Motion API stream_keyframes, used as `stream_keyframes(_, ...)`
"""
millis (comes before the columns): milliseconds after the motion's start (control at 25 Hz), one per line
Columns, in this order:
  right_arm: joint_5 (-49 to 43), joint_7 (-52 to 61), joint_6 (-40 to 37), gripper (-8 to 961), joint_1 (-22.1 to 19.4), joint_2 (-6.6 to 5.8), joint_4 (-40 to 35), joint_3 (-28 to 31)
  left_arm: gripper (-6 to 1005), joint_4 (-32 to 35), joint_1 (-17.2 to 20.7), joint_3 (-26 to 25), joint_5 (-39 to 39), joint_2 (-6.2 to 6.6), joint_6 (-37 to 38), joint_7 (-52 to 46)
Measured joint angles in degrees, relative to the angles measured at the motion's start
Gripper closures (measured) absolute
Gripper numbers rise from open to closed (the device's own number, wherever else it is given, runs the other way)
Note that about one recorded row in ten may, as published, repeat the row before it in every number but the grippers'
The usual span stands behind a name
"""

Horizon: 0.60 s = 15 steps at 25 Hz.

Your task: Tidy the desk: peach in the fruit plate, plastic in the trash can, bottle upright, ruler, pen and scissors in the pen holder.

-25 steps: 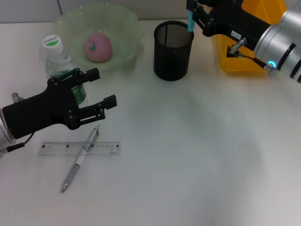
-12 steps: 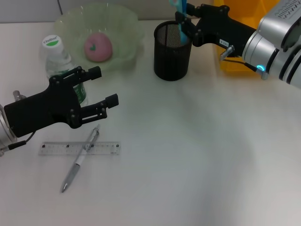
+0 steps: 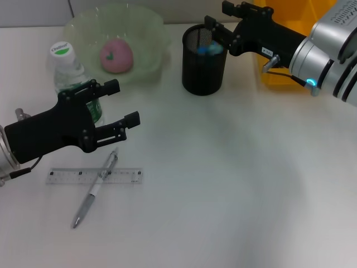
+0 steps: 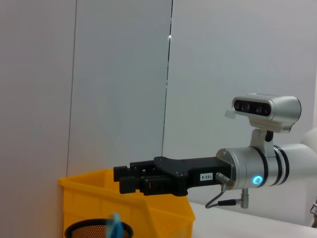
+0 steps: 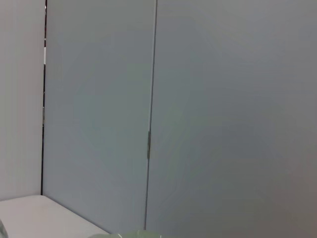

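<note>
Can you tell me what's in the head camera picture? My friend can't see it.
The right claw hangs open over a black mesh pen holder with blue scissors inside. The left claw is open near an upright bottle, above a pen lying across a ruler. A peach sits in a green plate; a yellow bin stands behind.

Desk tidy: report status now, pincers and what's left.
Right pincer open over pen holder, scissors inside. Left pincer open beside upright bottle. Pen and ruler on the desk, pen lying across ruler.
</note>
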Motion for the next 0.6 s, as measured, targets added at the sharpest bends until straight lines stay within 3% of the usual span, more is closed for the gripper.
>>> stream_keyframes(320,2.0,0.0,-3.0,470,-2.2,0.0,-0.3,0.5,182,0.0,0.1,0.0,-0.4,0.02,0.0,0.0)
stream_keyframes(600,4.5,-0.5,-26.5,469,-11.4,-0.37,-0.6,1.7,183,0.1,1.1,0.0,-3.3,0.14,2.4,-0.2)
